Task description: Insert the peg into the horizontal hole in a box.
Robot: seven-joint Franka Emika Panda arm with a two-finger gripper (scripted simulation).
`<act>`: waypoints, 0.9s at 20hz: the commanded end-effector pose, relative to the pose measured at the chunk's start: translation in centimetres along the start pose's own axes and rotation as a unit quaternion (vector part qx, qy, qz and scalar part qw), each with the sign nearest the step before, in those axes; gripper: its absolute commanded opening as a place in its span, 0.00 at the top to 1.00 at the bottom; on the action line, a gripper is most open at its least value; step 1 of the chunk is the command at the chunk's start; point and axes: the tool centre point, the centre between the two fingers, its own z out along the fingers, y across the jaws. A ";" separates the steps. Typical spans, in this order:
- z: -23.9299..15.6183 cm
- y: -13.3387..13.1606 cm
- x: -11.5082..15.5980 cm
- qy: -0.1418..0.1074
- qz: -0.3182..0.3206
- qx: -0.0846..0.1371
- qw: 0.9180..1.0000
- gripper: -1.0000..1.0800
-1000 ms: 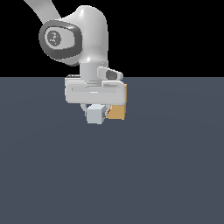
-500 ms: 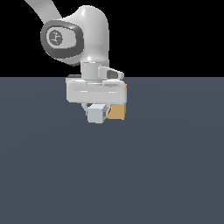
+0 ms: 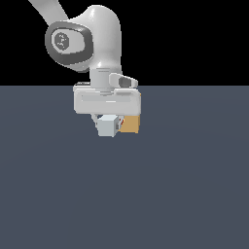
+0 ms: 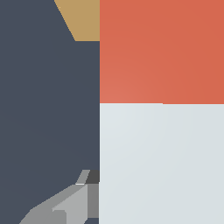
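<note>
Peg (image 3: 107, 125) held in the gripper (image 3: 108, 121), jaws closed on its sides, white end nearest the camera, red-orange end (image 4: 162, 50) pointing at the tan box (image 3: 130, 124) just behind, right of the peg on the grey desk (image 3: 124, 194). Hole not visible.

Square-sectioned peg (image 4: 162, 131): pale grey-white, one end red-orange.
Cube-like box (image 3: 130, 124): plain tan, orange-brown.
Flat table surface (image 3: 124, 194): uniform dark slate blue.
Robot arm (image 3: 99, 34): glossy white, dark grey joint cap.
</note>
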 end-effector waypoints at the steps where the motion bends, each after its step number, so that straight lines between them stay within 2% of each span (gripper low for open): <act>1: 0.0 0.0 0.0 0.000 0.000 0.000 1.000 1.00; 7: 0.0 -0.1 1.4 0.000 0.000 0.000 1.000 1.00; 14: -0.1 -0.1 6.3 0.001 0.000 -0.001 1.000 1.00; 18: -0.2 0.0 8.1 0.001 0.000 -0.002 1.000 1.00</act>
